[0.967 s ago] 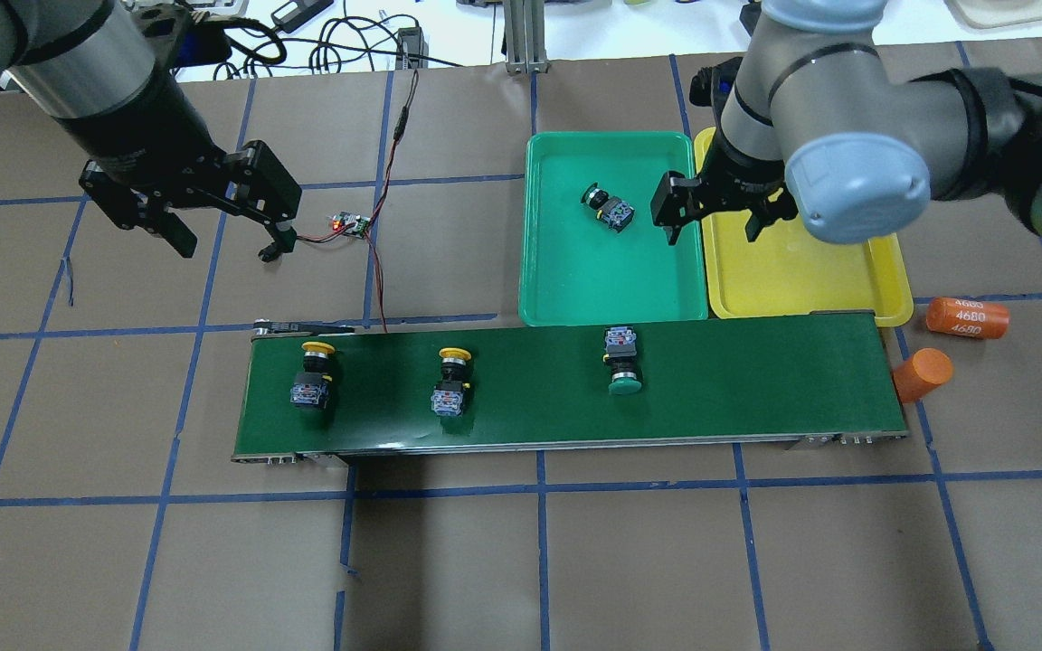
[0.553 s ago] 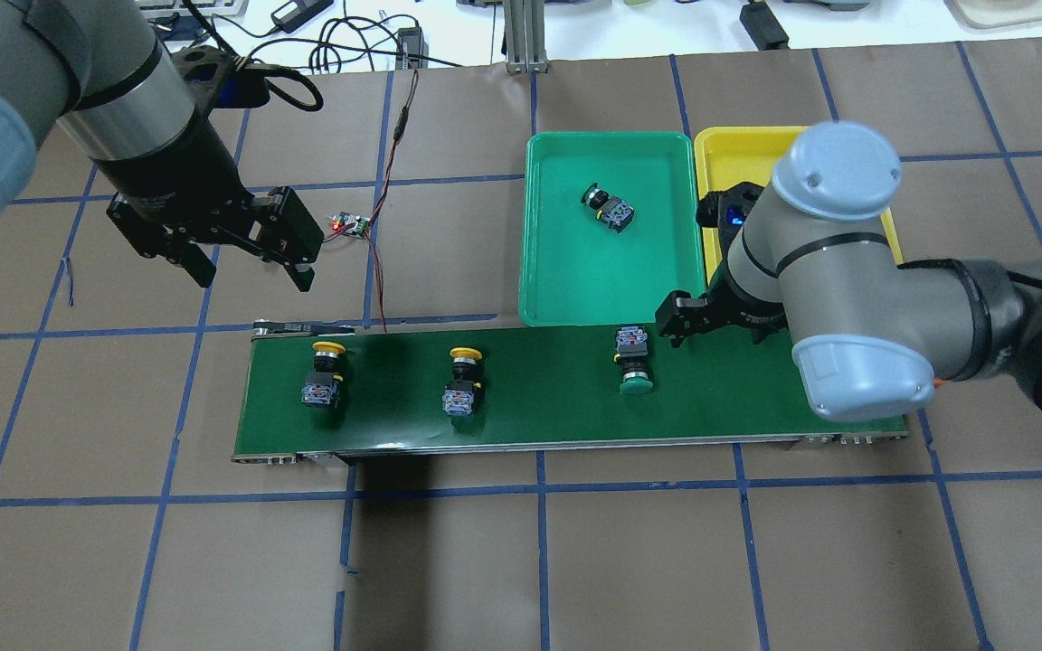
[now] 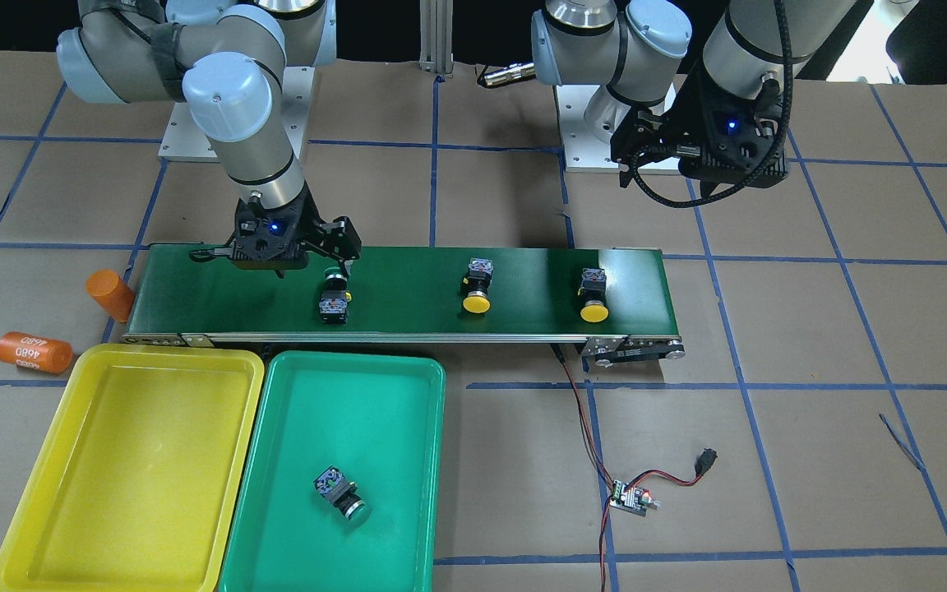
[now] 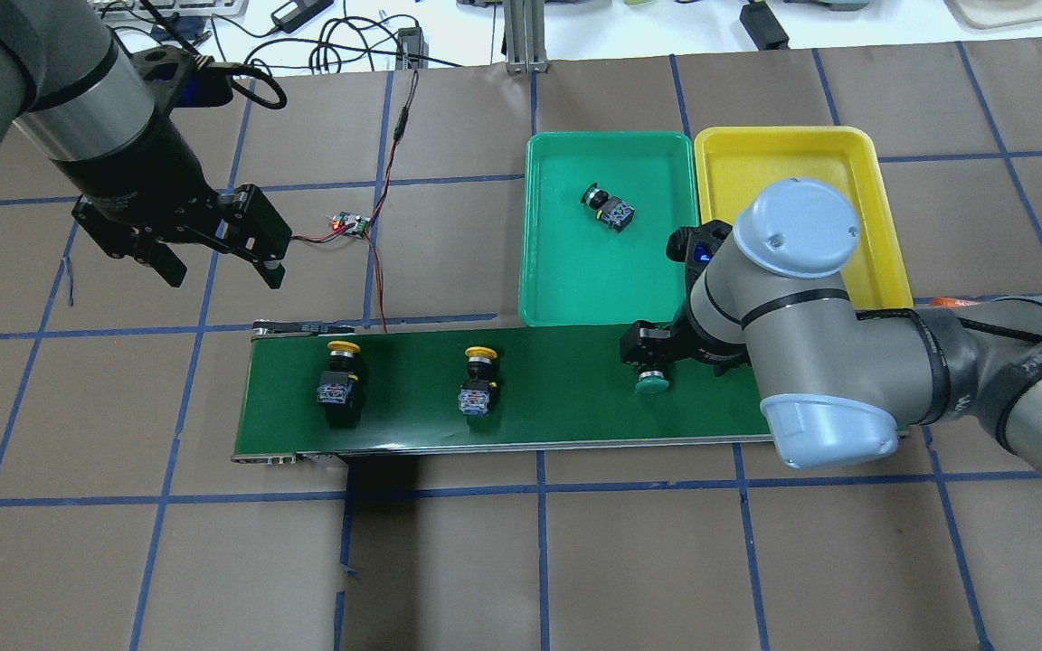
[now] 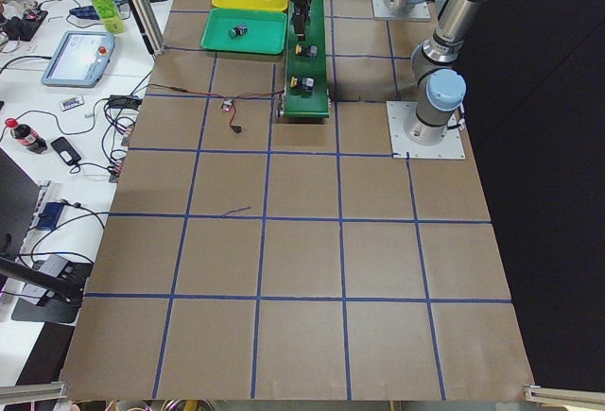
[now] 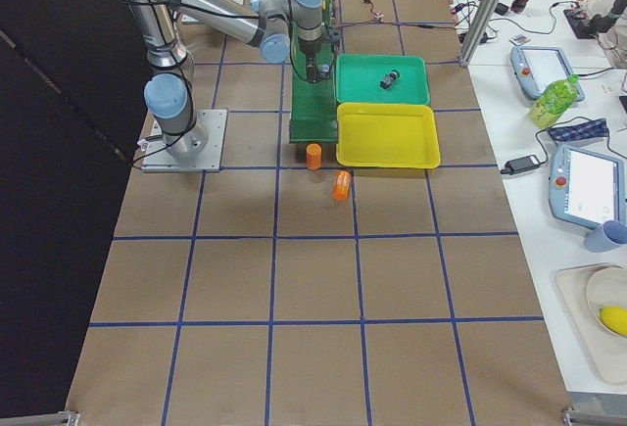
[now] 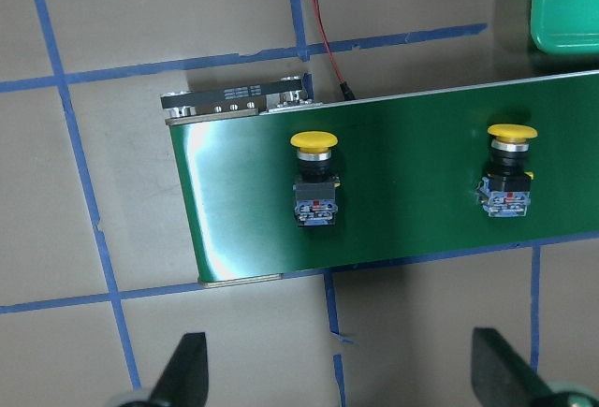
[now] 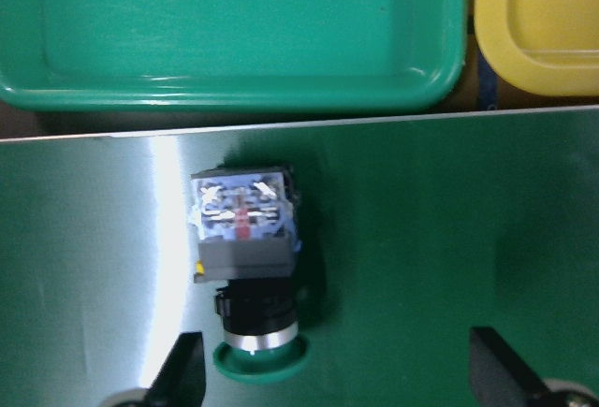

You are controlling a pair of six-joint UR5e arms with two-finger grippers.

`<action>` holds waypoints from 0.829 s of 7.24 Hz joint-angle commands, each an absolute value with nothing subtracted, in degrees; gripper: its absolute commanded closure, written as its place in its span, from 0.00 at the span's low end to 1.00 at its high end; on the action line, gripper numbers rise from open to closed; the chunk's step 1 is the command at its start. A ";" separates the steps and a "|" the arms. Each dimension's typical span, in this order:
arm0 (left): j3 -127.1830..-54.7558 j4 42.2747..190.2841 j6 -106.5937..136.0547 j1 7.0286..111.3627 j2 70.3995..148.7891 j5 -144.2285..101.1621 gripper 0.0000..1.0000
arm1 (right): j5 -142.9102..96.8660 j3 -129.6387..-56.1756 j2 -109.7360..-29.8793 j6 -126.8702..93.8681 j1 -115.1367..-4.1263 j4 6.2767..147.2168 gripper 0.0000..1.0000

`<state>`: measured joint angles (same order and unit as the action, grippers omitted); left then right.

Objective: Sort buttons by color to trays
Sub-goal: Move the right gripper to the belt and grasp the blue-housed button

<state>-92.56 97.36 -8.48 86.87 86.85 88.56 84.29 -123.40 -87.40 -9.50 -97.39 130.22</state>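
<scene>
The near arm (image 6: 265, 17) bends down over the far part of the dark green belt (image 6: 313, 118). Beside the belt sit a green tray (image 6: 358, 88), holding one button (image 6: 389, 78), and, touching it on the near side, a yellow tray (image 6: 387, 137). An upright orange cylinder (image 6: 313, 156) stands at the belt's near end, and a second orange cylinder (image 6: 341, 186) lies just beyond it.

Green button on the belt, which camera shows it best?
The right wrist-mounted view: the green button is large, cap and body sharp. Overhead shows mostly its cap, the front-facing view shows it small, the side views barely, the left wrist none.
</scene>
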 commanded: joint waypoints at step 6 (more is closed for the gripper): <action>-92.37 96.68 -6.85 86.92 87.46 88.24 0.00 | 86.38 -120.35 -84.11 -7.91 -97.74 133.16 0.88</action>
<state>-92.40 96.90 -6.91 87.01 87.55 88.23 85.28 -122.28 -84.14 -7.99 -97.82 133.19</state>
